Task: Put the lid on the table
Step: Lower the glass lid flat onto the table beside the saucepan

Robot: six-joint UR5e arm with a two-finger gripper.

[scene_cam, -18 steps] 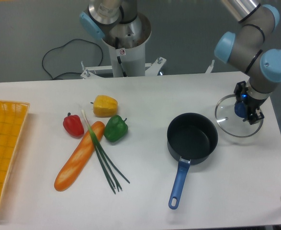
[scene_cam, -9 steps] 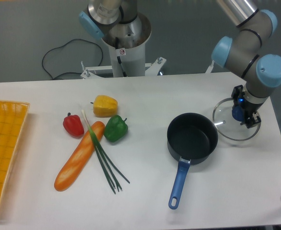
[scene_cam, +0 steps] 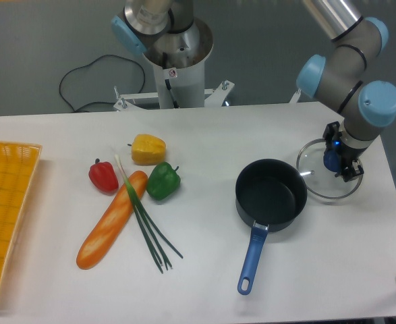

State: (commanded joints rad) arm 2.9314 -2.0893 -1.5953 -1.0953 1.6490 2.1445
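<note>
Nearest the camera, a dark saucepan point(scene_cam: 271, 200) is seen standing upright on the white table point(scene_cam: 204, 283), its blue handle point(scene_cam: 251, 260) pointing toward the front edge. To its left, a bunch of green onions point(scene_cam: 146, 218) is laid across a long baguette point(scene_cam: 112, 219), which is set at a slant. At the far left edge, a yellow mesh basket point(scene_cam: 3, 209) is partly cut off by the frame.

Further back, a red pepper point(scene_cam: 103, 175) and a green pepper point(scene_cam: 162, 180) are placed on either side of the baguette's upper end, and a yellow pepper point(scene_cam: 148, 149) is set just behind them.

At the right, just behind the saucepan, the clear glass lid point(scene_cam: 326, 178) is seen, its near-left rim close to the saucepan's rim. The gripper point(scene_cam: 335, 160) is positioned over the lid's centre, and the jaws are closed on the blue knob. Whether the lid rests on the table or is held slightly above it cannot be told.

Behind the table, the arm's white base column point(scene_cam: 171, 50) is mounted.
</note>
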